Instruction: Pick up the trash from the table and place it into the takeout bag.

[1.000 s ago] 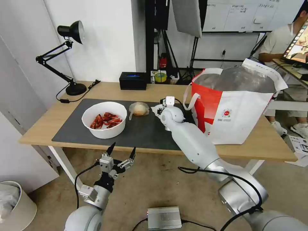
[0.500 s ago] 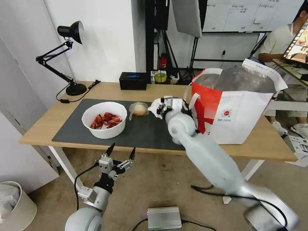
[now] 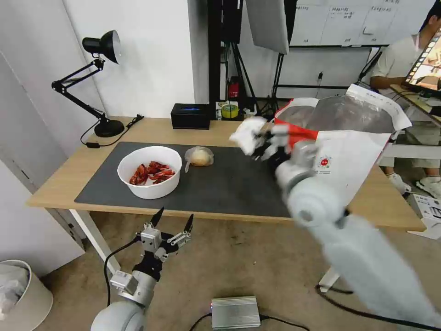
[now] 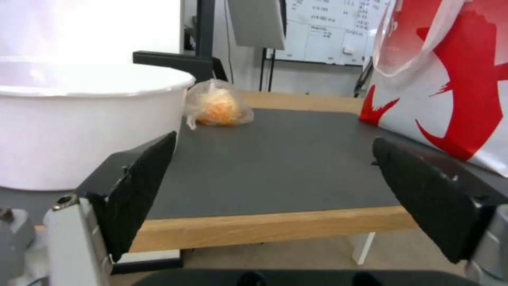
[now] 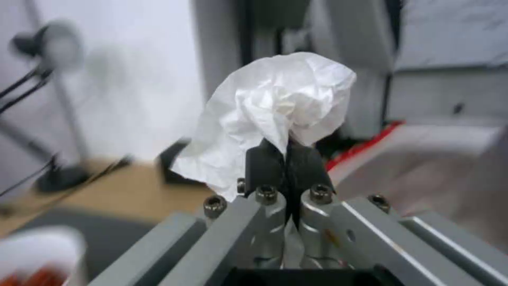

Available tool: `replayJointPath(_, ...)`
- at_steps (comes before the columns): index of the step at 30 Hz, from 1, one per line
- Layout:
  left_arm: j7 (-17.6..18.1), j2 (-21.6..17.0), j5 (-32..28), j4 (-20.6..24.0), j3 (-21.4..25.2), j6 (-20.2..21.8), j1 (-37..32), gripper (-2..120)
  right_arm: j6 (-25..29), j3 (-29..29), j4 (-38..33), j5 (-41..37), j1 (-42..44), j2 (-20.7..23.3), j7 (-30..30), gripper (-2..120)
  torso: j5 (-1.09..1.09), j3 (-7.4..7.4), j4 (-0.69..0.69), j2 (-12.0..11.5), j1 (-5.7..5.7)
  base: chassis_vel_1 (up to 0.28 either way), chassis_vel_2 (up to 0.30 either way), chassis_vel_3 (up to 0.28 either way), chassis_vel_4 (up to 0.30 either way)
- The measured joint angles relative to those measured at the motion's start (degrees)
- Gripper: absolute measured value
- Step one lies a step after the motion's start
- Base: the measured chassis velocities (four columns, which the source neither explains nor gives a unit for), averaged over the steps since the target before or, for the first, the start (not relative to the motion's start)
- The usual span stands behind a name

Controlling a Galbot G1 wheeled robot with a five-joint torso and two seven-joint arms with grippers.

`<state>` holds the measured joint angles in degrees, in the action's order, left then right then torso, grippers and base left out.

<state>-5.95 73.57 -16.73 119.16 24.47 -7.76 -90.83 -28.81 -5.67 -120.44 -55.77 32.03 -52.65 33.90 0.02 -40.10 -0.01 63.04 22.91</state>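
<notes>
A: Step in hand?

B: Tissue carry. The crumpled tissue was held up off the worktop, just beside the near rim of the takeout bag. The right gripper was seen with jaws pinched shut on a fold of it, most of the paper bunched above the tips.

A: Left side?

B: The left gripper was parked low in front of the worktop edge, jaws spread wide, nothing held.

A: Rest of the trash?

B: The bowl of crayfish shells and the bagged bun were left on the dark mat, near each other, well apart from the bag.

A: Next move?

B: Judged only: the tissue would need to be brought over the foil-lined opening and clear of the strap handle before release, or it could be dropped outside.
</notes>
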Motion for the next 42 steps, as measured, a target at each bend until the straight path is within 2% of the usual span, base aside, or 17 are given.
replayJointPath(6, 0.01, -0.35, -0.31, 0.01, -0.58, 0.01, 0.3, 100, -0.08, -3.71, 5.36, -5.25, -5.22, 4.89, 1.2, 0, -0.01, 0.0, 0.0, 0.0, 0.01, 0.0, 0.0, 0.0, 0.0)
replayJointPath(12, 0.03, -0.4, -0.48, 0.25, -1.26, 0.07, 0.47, 100, -3.53, -5.12, 12.14, -11.2, -7.89, 8.09, 5.6, 0, 0.0, -0.01, 0.0, -0.01, 0.01, 0.0, 0.0, 0.0, 0.0)
replayJointPath(22, 0.05, -0.92, -0.52, 1.16, -1.35, 0.07, 0.37, 100, -8.39, -4.88, 14.67, -20.97, -8.12, 8.88, 13.27, 0, 0.0, -0.01, 0.01, -0.02, 0.01, 0.0, 0.0, 0.0, 0.0)
replayJointPath(24, 0.11, -0.94, -0.52, 1.32, -1.56, 0.07, 0.37, 100, -8.58, -4.94, 13.79, -23.8, -8.11, 8.94, 15.6, 8, -0.02, -0.01, 0.01, -0.02, 0.01, 0.0, 0.0, 0.0, 0.0)
replayJointPath(26, 0.14, -1.04, -0.52, 1.36, -1.7, 0.09, 0.37, 100, -8.6, -5.07, 13.51, -24.71, -8.07, 9.09, 16.14, 12, -0.02, -0.01, 0.02, -0.02, 0.01, 0.0, 0.0, 0.0, 0.0)
replayJointPath(28, 0.21, -1.32, -0.5, 1.65, -1.91, 0.14, 0.38, 100, -8.61, -5.55, 12.87, -26.25, -7.79, 9.75, 16.77, 22, -0.03, -0.01, 0.01, -0.01, 0.01, 0.0, 0.0, 0.0, 0.0)
replayJointPath(29, 0.21, -1.32, -0.5, 1.65, -1.91, 0.14, 0.38, 100, -8.61, -5.55, 12.87, -26.25, -7.79, 9.75, 16.77, 22, -0.03, -0.01, 0.01, -0.01, 0.01, 0.0, 0.0, 0.0, 0.0)
replayJointPath(32, 0.94, -1.57, -0.45, 2.15, -2.25, 0.25, 0.44, 100, -8.62, -6.37, 11.93, -26.96, -6.95, 10.74, 16.87, 36, -0.02, -0.01, 0.0, -0.01, 0.01, 0.0, 0.0, 0.0, 0.0)
replayJointPath(33, 0.94, -1.57, -0.45, 2.15, -2.25, 0.25, 0.44, 100, -8.62, -6.37, 11.93, -26.96, -6.95, 10.74, 16.87, 36, -0.02, -0.01, 0.0, -0.01, 0.01, 0.0, 0.0, 0.0, 0.0)
replayJointPath(36, 1.22, -1.68, -0.35, 2.34, -2.56, 0.31, 0.5, 100, -8.62, -7.14, 11.07, -27.06, -6.05, 11.44, 16.78, 51, -0.02, -0.01, 0.01, -0.01, 0.01, 0.0, 0.0, 0.0, 0.0)
replayJointPath(37, 1.22, -1.68, -0.35, 2.34, -2.56, 0.31, 0.5, 100, -8.62, -7.14, 11.07, -27.06, -6.05, 11.44, 16.78, 51, -0.02, -0.01, 0.01, -0.01, 0.01, 0.0, 0.0, 0.0, 0.0)
replayJointPath(40, 1.24, -1.64, -0.29, 2.35, -2.8, 0.33, 0.51, 100, -8.62, -7.56, 10.77, -27.14, -5.42, 12.02, 16.39, 64, -0.02, -0.01, 0.01, -0.02, 0.01, 0.0, 0.0, 0.0, 0.0)
replayJointPath(42, 1.24, -1.64, -0.28, 2.35, -2.82, 0.33, 0.51, 100, -8.62, -7.6, 10.77, -27.15, -5.37, 12.07, 16.32, 65, -0.02, -0.01, 0.0, -0.01, 0.01, 0.0, 0.0, 0.0, 0.0)
